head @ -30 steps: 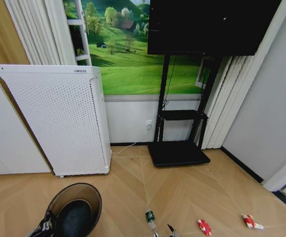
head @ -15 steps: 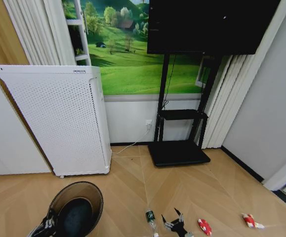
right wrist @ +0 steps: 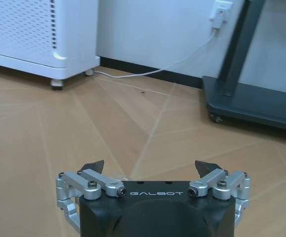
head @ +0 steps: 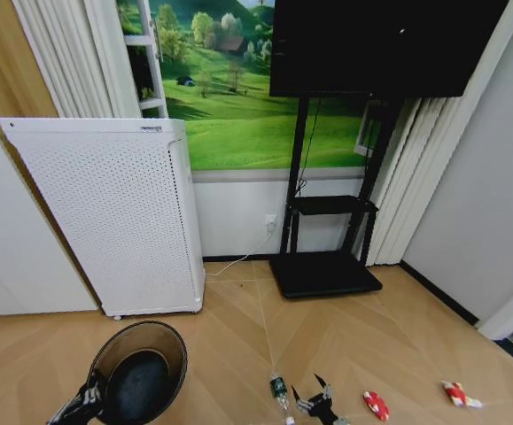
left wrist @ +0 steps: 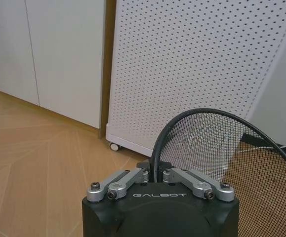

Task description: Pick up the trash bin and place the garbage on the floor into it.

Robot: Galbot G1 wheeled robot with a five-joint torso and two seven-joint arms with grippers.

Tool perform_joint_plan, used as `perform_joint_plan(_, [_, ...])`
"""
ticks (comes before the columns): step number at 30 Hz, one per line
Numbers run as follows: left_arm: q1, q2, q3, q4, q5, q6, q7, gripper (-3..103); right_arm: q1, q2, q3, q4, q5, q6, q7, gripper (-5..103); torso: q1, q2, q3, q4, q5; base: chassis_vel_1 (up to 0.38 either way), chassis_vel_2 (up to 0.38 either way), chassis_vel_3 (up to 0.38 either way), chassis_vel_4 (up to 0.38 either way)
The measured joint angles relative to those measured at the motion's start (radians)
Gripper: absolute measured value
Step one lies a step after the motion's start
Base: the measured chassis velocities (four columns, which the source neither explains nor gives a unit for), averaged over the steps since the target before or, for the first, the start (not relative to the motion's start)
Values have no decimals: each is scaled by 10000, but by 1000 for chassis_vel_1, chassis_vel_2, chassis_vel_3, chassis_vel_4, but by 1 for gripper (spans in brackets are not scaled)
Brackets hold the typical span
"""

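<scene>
The trash bin (head: 141, 372), a round black wire-mesh basket, hangs low at the left of the head view. My left gripper (head: 90, 396) is shut on its near rim. In the left wrist view the left gripper (left wrist: 155, 174) pinches the black rim wire, and the trash bin's mesh (left wrist: 217, 148) curves away behind it. Three pieces of garbage lie on the wooden floor: a clear bottle with a green label (head: 279, 390) and two red-and-white wrappers (head: 376, 405) (head: 455, 394). My right gripper (head: 314, 400) is open just right of the bottle, with nothing between its fingers. In the right wrist view the right gripper (right wrist: 150, 167) also stands open over bare floor.
A tall white perforated appliance (head: 114, 221) on castors stands behind the bin by the left wall. A black TV stand (head: 325, 273) with a large screen sits at the back centre, and a white cable (right wrist: 152, 71) runs to a wall socket. Open floor lies between them.
My right gripper has risen into view beside the bottle, fingers spread. The whole picture shifted slightly, so the camera moved. The bin stays held by my left gripper.
</scene>
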Motion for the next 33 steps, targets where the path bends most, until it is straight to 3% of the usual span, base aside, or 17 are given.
perform_joint_plan(9, [-61, -82, 76, 63, 8, -30, 35, 7, 122, 278, -387, -922, -526, 267, -147, 100, 1, 0, 1, -1, 2, 56, 57, -54, -66])
perform_joint_plan(20, [-191, -71, 157, 343, 123, -95, 118, 7, 1007, 671, -1014, -2150, -519, -5, -130, 100, 1, 0, 1, 1, -1, -17, -12, 16, 9])
perform_joint_plan(23, [-279, -53, 74, 397, 36, -96, 134, 7, 1684, 1031, -1127, -3275, -878, 225, -4, 100, 1, 0, 2, -3, -2, 0, 0, 0, 0])
perform_joint_plan(33, [-246, -17, -26, 295, -31, -96, 186, 7, 2896, 1330, -1101, -4512, -1003, 373, 89, 100, 2, 0, 2, 1, 1, 0, 0, 0, 0])
